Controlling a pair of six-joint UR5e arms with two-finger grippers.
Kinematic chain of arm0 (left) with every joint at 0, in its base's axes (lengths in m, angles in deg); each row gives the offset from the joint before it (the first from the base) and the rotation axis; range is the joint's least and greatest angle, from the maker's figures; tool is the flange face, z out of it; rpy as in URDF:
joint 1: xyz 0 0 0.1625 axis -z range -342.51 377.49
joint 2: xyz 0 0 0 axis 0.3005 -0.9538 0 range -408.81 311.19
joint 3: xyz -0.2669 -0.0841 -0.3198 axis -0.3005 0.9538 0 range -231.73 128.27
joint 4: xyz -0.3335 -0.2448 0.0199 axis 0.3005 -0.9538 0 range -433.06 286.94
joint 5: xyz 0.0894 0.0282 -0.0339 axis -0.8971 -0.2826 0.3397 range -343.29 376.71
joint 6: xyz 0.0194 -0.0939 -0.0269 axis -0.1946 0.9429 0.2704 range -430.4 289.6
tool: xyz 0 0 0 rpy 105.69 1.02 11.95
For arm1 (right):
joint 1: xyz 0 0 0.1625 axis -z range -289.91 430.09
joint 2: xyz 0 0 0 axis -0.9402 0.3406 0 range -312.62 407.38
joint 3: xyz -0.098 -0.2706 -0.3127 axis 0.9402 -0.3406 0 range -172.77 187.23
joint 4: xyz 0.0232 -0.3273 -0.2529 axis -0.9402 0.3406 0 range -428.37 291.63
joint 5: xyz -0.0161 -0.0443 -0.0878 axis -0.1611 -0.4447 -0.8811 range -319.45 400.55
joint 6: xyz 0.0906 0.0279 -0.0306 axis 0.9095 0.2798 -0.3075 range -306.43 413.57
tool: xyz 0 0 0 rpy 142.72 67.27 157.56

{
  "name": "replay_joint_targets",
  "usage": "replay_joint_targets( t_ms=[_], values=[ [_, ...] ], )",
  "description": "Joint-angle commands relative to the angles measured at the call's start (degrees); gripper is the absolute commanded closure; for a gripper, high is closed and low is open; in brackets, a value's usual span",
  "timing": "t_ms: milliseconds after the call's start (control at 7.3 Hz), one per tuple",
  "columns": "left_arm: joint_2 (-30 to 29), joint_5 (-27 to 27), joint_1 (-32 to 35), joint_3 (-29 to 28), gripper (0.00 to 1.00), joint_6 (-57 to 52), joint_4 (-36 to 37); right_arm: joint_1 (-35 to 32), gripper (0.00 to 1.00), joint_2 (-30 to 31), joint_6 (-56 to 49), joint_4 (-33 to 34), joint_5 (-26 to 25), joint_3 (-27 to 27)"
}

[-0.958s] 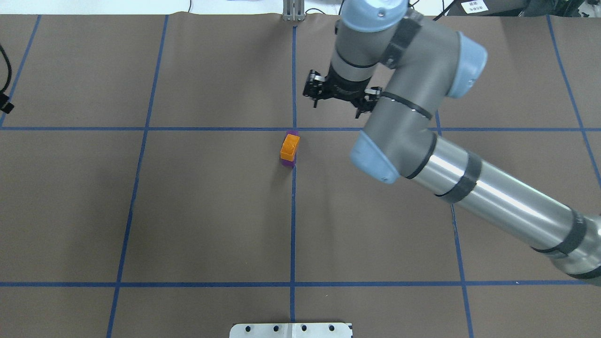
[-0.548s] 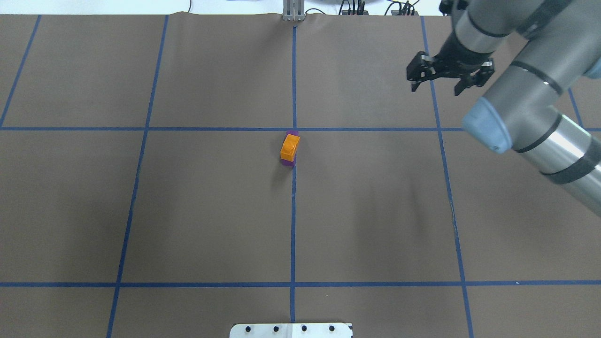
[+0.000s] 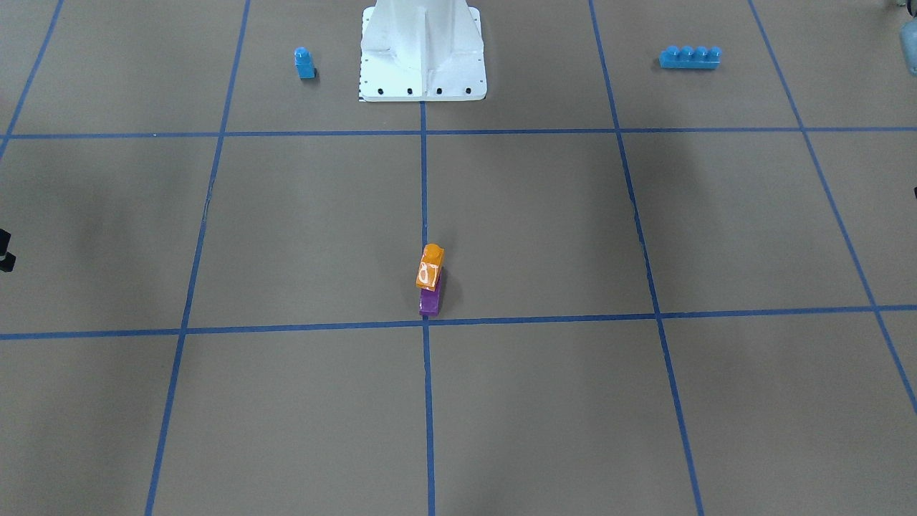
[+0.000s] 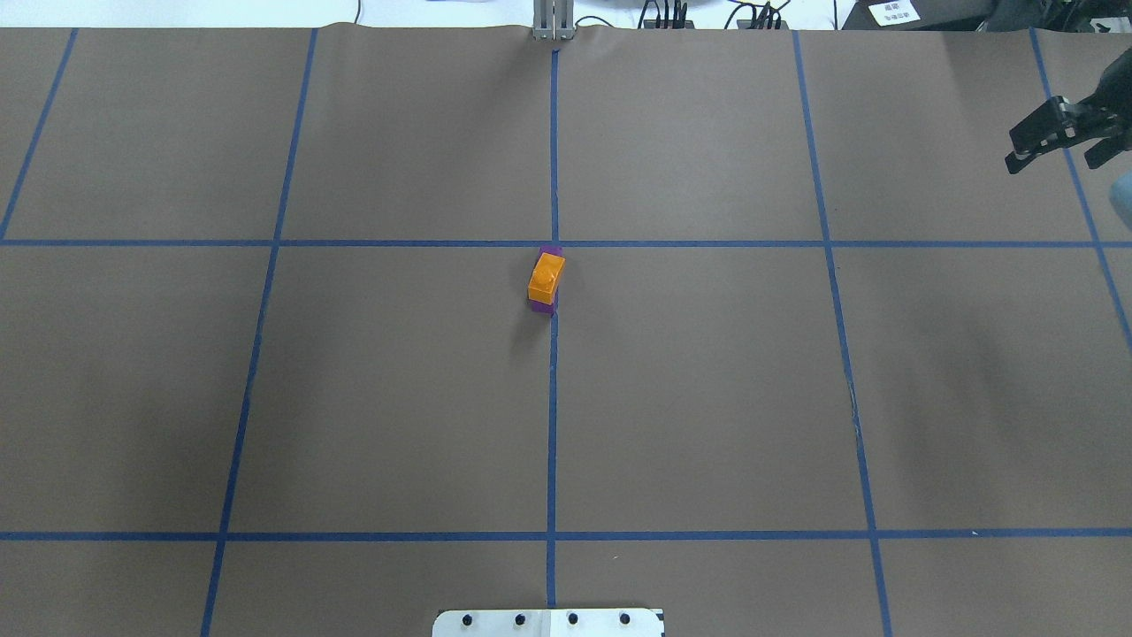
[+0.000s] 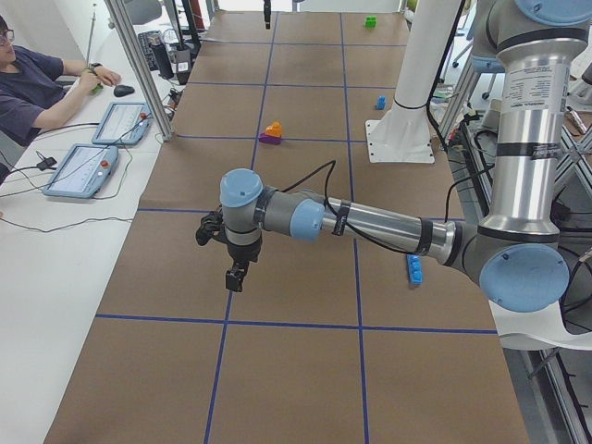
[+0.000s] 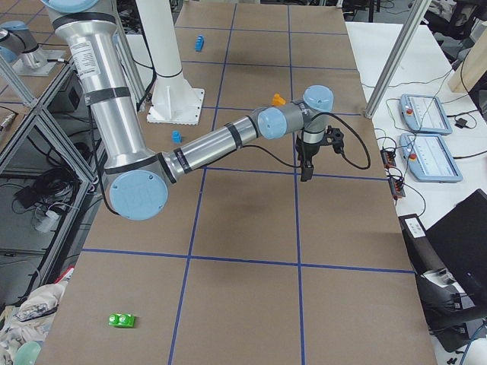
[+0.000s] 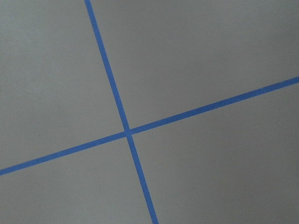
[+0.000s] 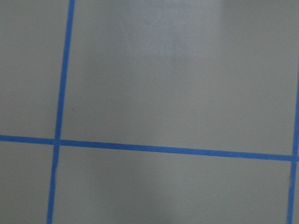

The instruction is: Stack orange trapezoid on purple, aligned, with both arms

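While glossy orange trapezoid (image 4: 546,277), round stud up, sits atop purple wedge (image 3: 430,301) mid-frame on matte brown table (image 4: 354,398), right gripper (image 4: 1057,152) hangs wide, upper right; left gripper (image 5: 236,275) spread: wide.

A matt brown, paper-like sheet covers the counter (image 4: 398,398), crossed by smooth blue tape lines (image 4: 552,425). The orange trapezoid (image 4: 546,278) is glossy plastic that catches white glare. The purple (image 3: 430,302) block is glossy plastic too. The left arm (image 5: 379,222) and right arm (image 6: 205,146) show polished silver metal tubes and matt grey joints.
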Motion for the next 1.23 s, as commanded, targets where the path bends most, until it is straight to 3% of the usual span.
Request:
replay_joint_targets(
  t_ms=[0, 137, 274, 548, 821, 1095],
  values=[
    [1.5, 0.1, 3.0, -0.3, 0.00, -0.2, -0.1, -4.5, 0.00, 6.6, -1.2, -2.8, -0.1, -2.1],
    [2.6, 0.1, 2.9, -0.5, 0.00, -0.2, 0.0, -7.7, 0.00, 7.2, -1.4, -7.8, 0.9, -6.0],
    [3.7, 0.0, 2.8, -0.7, 0.00, -0.2, 0.0, -8.1, 0.00, 9.2, -2.7, -10.2, 1.3, -6.4],
    [4.8, 0.0, 2.8, -1.2, 0.00, -0.1, 1.3, -12.1, 0.00, 9.6, -12.9, -9.7, 4.0, -8.4],
    [4.6, 0.8, 2.7, -1.1, 0.00, -0.1, 5.6, -12.4, 0.00, 10.9, -13.3, -9.8, 4.6, -10.0],
    [4.7, 5.2, 2.6, -1.5, 0.00, -0.1, 5.9, -13.6, 0.00, 12.3, -14.1, -9.4, 4.7, -9.3]
  ],
)
